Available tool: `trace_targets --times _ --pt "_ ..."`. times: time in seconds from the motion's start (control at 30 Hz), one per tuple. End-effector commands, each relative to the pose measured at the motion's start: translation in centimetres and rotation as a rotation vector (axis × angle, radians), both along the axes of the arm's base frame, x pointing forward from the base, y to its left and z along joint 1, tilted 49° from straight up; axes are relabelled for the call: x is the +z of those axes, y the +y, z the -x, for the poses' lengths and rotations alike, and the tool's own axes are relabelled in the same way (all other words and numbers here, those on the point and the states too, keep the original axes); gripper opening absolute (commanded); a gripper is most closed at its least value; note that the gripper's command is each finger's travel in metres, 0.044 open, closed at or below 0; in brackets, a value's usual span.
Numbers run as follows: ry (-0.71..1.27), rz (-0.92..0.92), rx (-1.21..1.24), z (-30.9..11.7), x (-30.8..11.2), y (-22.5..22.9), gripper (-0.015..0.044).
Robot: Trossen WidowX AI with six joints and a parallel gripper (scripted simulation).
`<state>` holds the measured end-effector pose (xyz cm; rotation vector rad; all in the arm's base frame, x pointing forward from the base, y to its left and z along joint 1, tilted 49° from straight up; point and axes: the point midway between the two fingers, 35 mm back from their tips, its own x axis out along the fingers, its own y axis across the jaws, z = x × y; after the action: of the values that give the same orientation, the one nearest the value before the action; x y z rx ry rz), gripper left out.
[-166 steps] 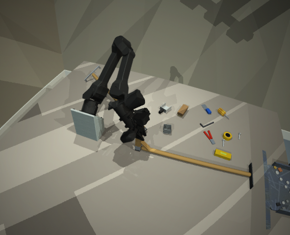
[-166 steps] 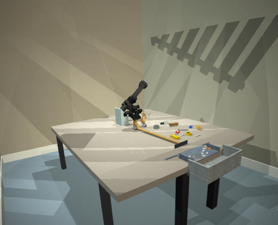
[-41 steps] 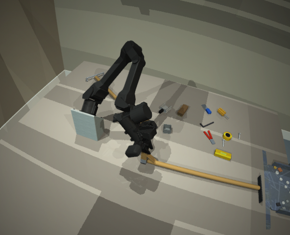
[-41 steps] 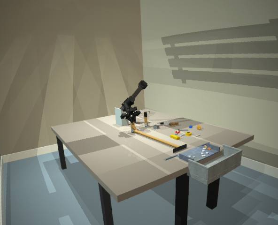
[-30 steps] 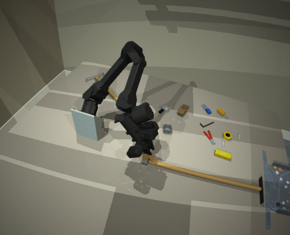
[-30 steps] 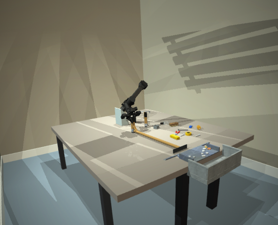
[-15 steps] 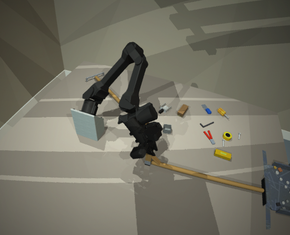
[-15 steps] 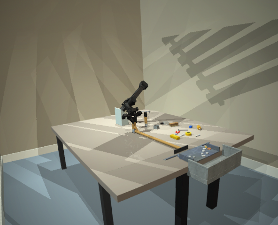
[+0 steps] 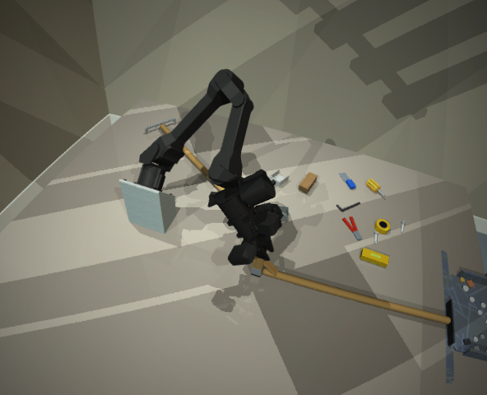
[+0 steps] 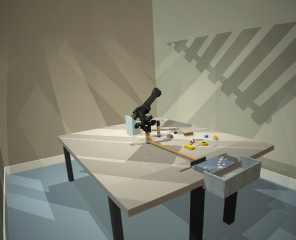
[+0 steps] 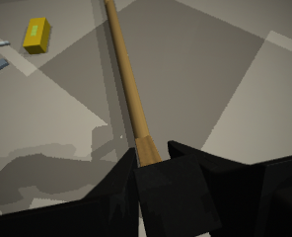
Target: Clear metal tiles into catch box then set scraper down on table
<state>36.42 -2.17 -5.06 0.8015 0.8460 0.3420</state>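
Observation:
The long scraper's wooden handle (image 9: 341, 291) (image 10: 171, 150) (image 11: 126, 89) runs from my gripper (image 9: 262, 257) (image 10: 148, 131) (image 11: 151, 149) to the plate. My gripper is shut on its wooden grip end, low over the table. The scraper's black blade (image 9: 449, 329) (image 10: 197, 161) stands across the near edge of the steel bench plate (image 9: 461, 314) (image 10: 207, 165), before the tiles. Several small tiles, mostly pale (image 9: 471, 299) (image 10: 219, 167), some orange (image 9: 470, 283) (image 10: 226, 159) or dark (image 9: 466, 341), lie spread over the plate. The grey catch box (image 10: 215, 184) hangs at the far end; its floor is partly hidden.
A yellow block (image 9: 374, 257) (image 10: 189, 147) (image 11: 36, 36), tape measure (image 9: 382, 225) (image 10: 203, 143) and red pliers (image 9: 351, 228) lie beside the handle. A wooden block (image 9: 308, 182) (image 10: 188, 133) lies further back. A rake (image 9: 195, 161) lies behind my arm. The plate has side walls.

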Motion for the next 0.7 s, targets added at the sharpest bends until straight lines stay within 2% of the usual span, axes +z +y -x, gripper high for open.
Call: trace_targets --times 0.0,0.67 --pt "-0.009 0.004 -0.006 -1.0 0.5 0.1 0.0" --pt "-0.009 0.003 -0.007 -2.4 1.1 0.6 0.0"
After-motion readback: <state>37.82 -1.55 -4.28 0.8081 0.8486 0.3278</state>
